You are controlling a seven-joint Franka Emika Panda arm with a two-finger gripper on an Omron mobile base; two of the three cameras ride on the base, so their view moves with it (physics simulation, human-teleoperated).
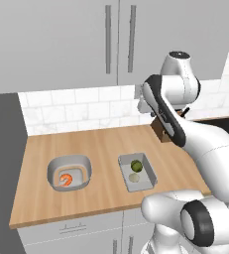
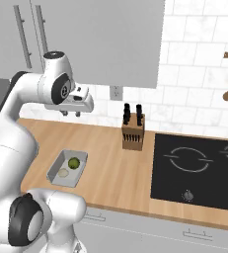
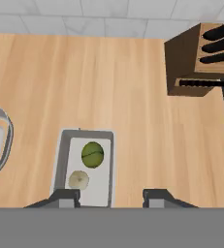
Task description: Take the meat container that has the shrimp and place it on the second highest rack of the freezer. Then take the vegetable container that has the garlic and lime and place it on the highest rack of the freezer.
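The meat container [image 1: 54, 168] is a rounded grey tub on the wooden counter with the orange shrimp [image 1: 65, 179] inside; its rim [image 3: 3, 138] shows at the hand view's left edge. To its right lies the rectangular grey vegetable container [image 1: 142, 184] [image 2: 81, 171] [image 3: 59, 162] holding the lime [image 1: 136, 165] [image 2: 74, 162] [image 3: 92, 154] and the garlic [image 1: 134, 177] [image 2: 62, 172] [image 3: 78, 180]. My gripper [image 2: 71, 114] [image 3: 111, 196] hangs high above the counter, just beyond this tray, open and holding nothing. The freezer's racks are out of view.
A wooden knife block [image 1: 161, 133] [image 2: 133, 134] [image 3: 193, 58] stands near the tiled back wall, right of the tray. A black cooktop [image 2: 199, 168] fills the counter's right part. A tall dark grey appliance side [image 1: 2, 163] bounds the counter's left end. Wall cabinets hang overhead.
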